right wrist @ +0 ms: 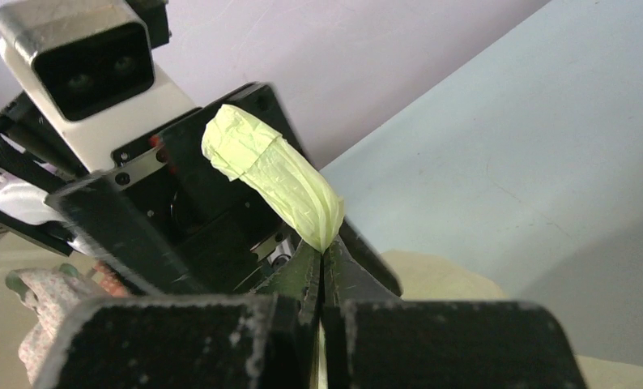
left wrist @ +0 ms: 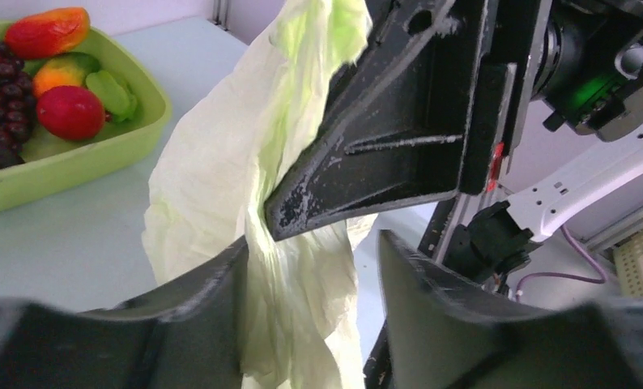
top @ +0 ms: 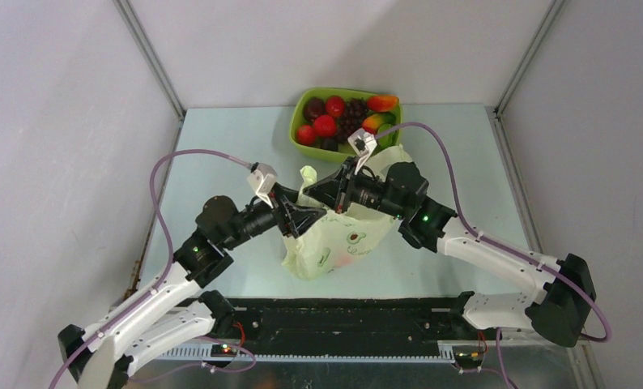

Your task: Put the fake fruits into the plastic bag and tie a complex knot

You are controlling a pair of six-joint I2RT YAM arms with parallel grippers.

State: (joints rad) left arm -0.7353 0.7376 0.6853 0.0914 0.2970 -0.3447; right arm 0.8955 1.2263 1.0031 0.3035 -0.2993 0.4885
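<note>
The right gripper (right wrist: 325, 253) pinches the handle (right wrist: 274, 174) of the bag (top: 338, 243) mid-table. The left gripper (left wrist: 312, 243) gapes wide around the bag. Fruits (top: 328, 117) fill the tray (top: 295, 123) at the far edge.

One plastic bag (top: 334, 243), one tray (top: 295, 121), three red apples (top: 325, 126), one grape bunch (top: 351, 117), perhaps one plum (top: 314, 108)

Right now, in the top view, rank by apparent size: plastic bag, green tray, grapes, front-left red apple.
1. plastic bag, though partly covered
2. green tray
3. grapes
4. front-left red apple
</note>
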